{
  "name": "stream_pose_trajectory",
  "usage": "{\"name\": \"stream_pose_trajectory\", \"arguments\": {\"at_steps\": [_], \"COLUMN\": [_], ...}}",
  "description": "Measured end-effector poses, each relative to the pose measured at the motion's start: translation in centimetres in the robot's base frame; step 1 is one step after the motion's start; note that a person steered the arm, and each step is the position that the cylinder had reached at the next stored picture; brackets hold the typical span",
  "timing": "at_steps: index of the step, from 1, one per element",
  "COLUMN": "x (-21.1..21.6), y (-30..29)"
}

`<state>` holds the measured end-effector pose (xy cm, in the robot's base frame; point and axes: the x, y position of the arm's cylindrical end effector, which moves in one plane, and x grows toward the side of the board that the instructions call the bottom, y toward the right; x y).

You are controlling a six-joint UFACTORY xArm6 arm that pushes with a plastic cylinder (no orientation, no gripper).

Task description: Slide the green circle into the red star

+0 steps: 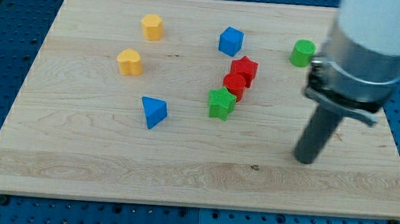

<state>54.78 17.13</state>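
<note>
Approach step, no contact yet. My tip (pixel 305 160) rests on bare desk (pixel 77 153), no claw fitted so nothing to spread or pinch. Green circle (pixel 302 53) sits up-view of the tip, slightly left; red star (pixel 245 68) further left (red cylinder (pixel 234 84) touching it). Next: swing round to the circle's right side, push leftward.
</note>
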Motion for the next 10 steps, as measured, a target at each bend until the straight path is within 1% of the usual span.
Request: {"name": "stream_pose_trajectory", "arguments": {"at_steps": [1, 2, 3, 4, 5, 6, 9, 10], "x": [-2.6, -7.3, -12.4, -18.1, -21.6, -23.9, -20.6, -20.6], "y": [4.5, 7.9, 9.8, 9.9, 8.7, 6.5, 4.0, 1.4]}}
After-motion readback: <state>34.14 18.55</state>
